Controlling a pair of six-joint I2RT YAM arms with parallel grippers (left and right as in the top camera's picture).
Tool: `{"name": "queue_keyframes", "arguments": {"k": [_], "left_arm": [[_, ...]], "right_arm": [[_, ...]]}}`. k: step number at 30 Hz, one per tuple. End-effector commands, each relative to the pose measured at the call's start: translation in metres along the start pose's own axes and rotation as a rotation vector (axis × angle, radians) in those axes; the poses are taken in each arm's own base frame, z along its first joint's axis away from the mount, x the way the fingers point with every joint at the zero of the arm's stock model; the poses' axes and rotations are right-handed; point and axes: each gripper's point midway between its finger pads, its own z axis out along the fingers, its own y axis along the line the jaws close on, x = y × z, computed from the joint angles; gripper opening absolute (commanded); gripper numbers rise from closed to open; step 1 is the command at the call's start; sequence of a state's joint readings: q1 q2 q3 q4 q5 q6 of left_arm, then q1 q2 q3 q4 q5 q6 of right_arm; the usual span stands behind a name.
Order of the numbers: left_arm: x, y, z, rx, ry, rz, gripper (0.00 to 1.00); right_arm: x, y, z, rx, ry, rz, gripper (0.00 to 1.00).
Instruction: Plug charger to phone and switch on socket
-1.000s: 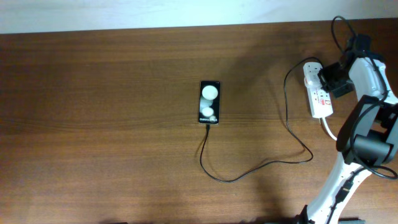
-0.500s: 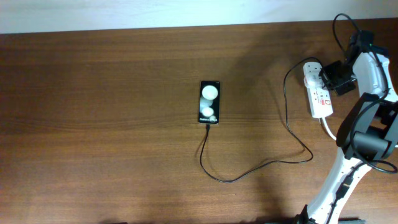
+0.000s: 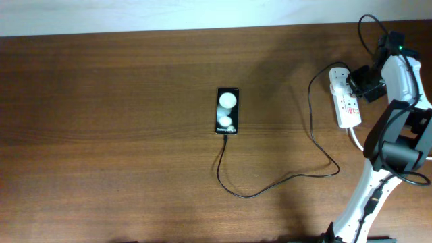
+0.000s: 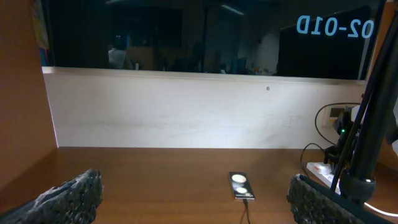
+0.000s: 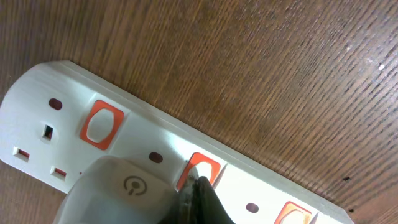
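Note:
The black phone [image 3: 227, 111] lies face up mid-table, also in the left wrist view [image 4: 240, 185]. The thin black charger cable [image 3: 218, 172] meets the phone's near edge, loops right and runs up to the white socket strip [image 3: 345, 101]. My right gripper [image 3: 361, 82] is over the strip's far end. In the right wrist view it [image 5: 198, 186] is shut, its tip pressed on a red switch [image 5: 208, 167] beside a pale plug adapter [image 5: 118, 193] on the strip [image 5: 348, 186]. My left gripper [image 4: 193, 202] is open and empty, high above the table.
A thick white cord [image 3: 356, 140] leaves the strip's near end beside the right arm's base [image 3: 398, 158]. A pale wall [image 4: 186, 118] runs along the table's far edge. The right arm [image 4: 364, 149] stands at the right in the left wrist view.
My right gripper has shifted slightly toward the far right over the strip's far end. The phone, the cable and the left arm have not moved.

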State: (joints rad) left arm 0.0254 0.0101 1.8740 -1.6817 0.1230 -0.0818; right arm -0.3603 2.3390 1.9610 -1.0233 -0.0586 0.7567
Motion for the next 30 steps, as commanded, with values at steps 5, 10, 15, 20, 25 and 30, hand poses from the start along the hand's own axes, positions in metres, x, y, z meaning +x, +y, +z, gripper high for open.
{"name": "queue_keyframes", "arguments": {"k": [5,10,15,20,25,30], "left_arm": [[-0.001,0.002,0.000,-0.004,-0.005,0.012,0.99],[0.000,0.002,0.000,-0.004,-0.003,0.012,0.99],[0.002,0.002,0.000,-0.005,0.005,0.011,0.99],[0.002,0.002,0.000,-0.005,0.005,0.011,0.99],[0.002,0.002,0.000,-0.005,0.005,0.011,0.99],[0.002,0.002,0.000,-0.005,0.005,0.011,0.99]], "right_arm": [[0.078,0.039,0.057,-0.050,0.220,-0.146,0.04],[0.066,0.006,0.009,0.118,0.125,-0.181,0.04],[0.061,-0.016,-0.080,0.182,0.011,-0.191,0.04],[0.079,-0.045,-0.177,0.180,-0.072,-0.193,0.04],[0.141,-0.084,-0.284,0.066,-0.134,-0.365,0.04],[0.221,-0.081,-0.354,-0.248,-0.203,-0.629,0.53]]}}
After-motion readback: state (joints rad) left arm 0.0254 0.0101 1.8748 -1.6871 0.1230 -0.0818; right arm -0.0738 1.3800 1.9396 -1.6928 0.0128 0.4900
